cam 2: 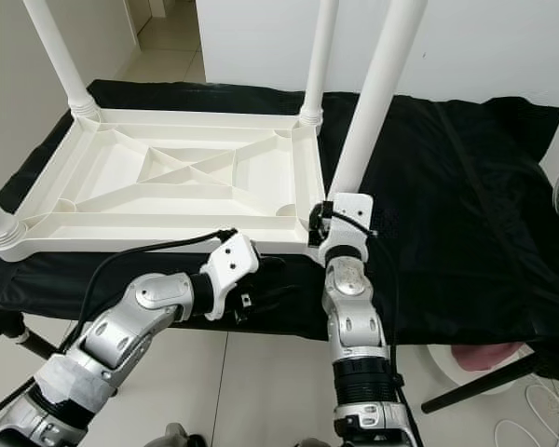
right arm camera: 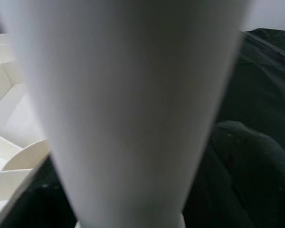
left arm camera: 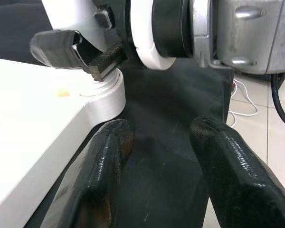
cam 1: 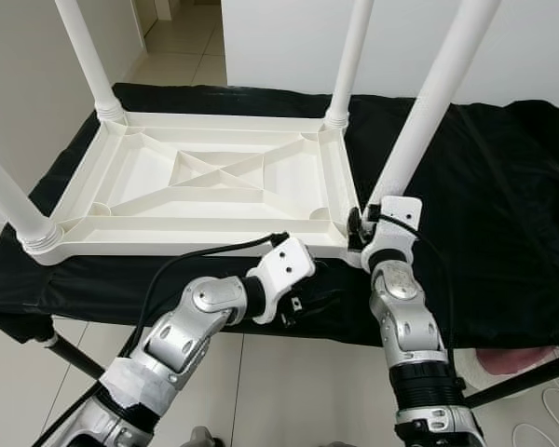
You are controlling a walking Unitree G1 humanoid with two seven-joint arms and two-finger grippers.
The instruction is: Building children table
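The right pincer clamped the near-right leg at its base; the left pincer stood apart. The tabletop looked light, stiff, slippery plastic.

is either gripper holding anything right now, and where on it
The right gripper clamps the near-right table leg at its base, just above the socket. The left gripper is open, holding nothing, beside the tabletop corner.

A black cloth drapes the surface, white walls stand behind, pale tiled floor lies below in even light
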